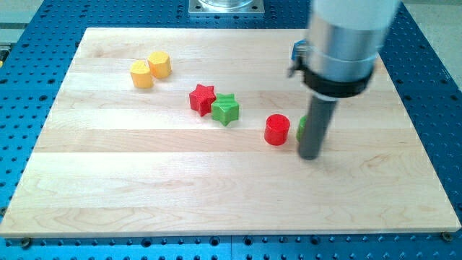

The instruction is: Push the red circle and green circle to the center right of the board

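The red circle stands right of the board's middle. The green circle is just to its right, mostly hidden behind my rod; only a green sliver shows. My tip rests on the board right beside the green circle, on its lower right, and a little right of the red circle.
A red star and a green star touch each other near the middle. Two yellow blocks sit together at the upper left. The wooden board lies on a blue perforated table.
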### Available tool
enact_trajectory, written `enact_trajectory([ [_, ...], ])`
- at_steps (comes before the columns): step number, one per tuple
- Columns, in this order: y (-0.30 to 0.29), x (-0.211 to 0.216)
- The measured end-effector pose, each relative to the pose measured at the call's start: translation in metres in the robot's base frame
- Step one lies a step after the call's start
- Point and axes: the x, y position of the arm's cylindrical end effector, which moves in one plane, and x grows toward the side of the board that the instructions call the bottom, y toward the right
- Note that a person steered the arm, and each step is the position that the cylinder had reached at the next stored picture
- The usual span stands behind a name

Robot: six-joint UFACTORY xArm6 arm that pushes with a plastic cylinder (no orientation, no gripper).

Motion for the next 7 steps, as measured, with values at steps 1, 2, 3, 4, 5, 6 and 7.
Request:
enact_trajectory([
  [1,0.001,-0.055],
  [2,0.022,-0.016],
  [3,-0.072,0.037],
  [4,-0.107,0.009],
  [5,-0.077,-0.03],
  [6,-0.021,-0.052],
  [7,0.029,-0.053],
])
